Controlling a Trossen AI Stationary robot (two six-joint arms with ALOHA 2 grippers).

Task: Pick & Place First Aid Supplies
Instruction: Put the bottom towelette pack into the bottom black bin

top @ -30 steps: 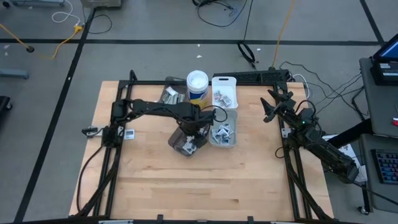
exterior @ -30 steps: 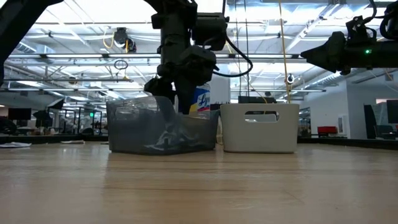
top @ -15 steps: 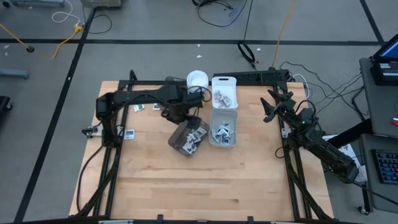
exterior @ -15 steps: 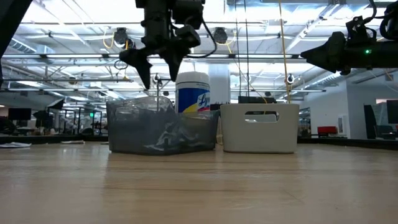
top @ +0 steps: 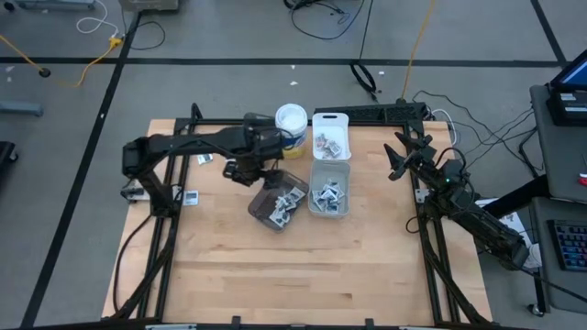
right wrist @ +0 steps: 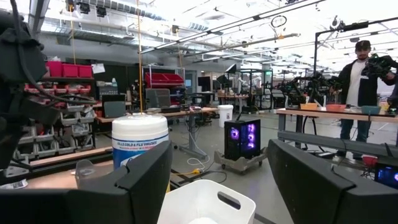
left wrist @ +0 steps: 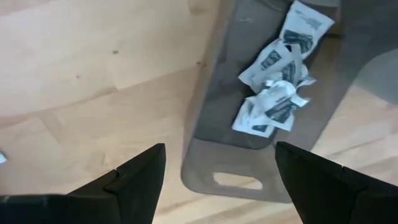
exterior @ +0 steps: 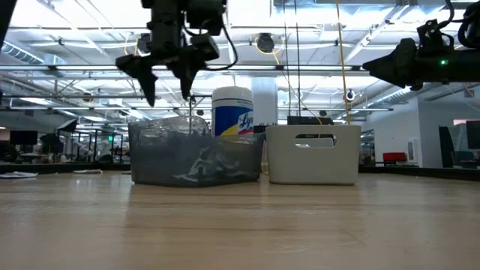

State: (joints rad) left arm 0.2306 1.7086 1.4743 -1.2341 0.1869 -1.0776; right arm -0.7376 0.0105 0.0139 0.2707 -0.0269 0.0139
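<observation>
Several first aid supplies (left wrist: 277, 93), small white packets with dark print, lie in a heap on the floor of a smoky bin (top: 278, 203) at mid-table. More packets lie in the clear bin (top: 330, 192) and the white bin (top: 331, 137) behind it. My left gripper (top: 242, 171) hangs open and points down above the bare table, just left of the smoky bin and higher than its rim (exterior: 166, 82). Nothing is between its fingers (left wrist: 217, 180). My right gripper (top: 400, 158) waits open at the right, raised and pointing across the table (right wrist: 217, 186).
A white wipes canister (top: 292, 124) stands behind the bins, near the far edge. Two loose packets (top: 191, 197) (top: 204, 159) lie on the table by the left arm's base. The near half of the wooden table (top: 293, 275) is bare. A person (right wrist: 357, 74) stands in the room beyond.
My left gripper has risen out of the smoky bin and gone toward the table's left and far edge, rolling about its own axis as it went. It stays open. The packets it was covering now show in the bin, which has kept its place.
</observation>
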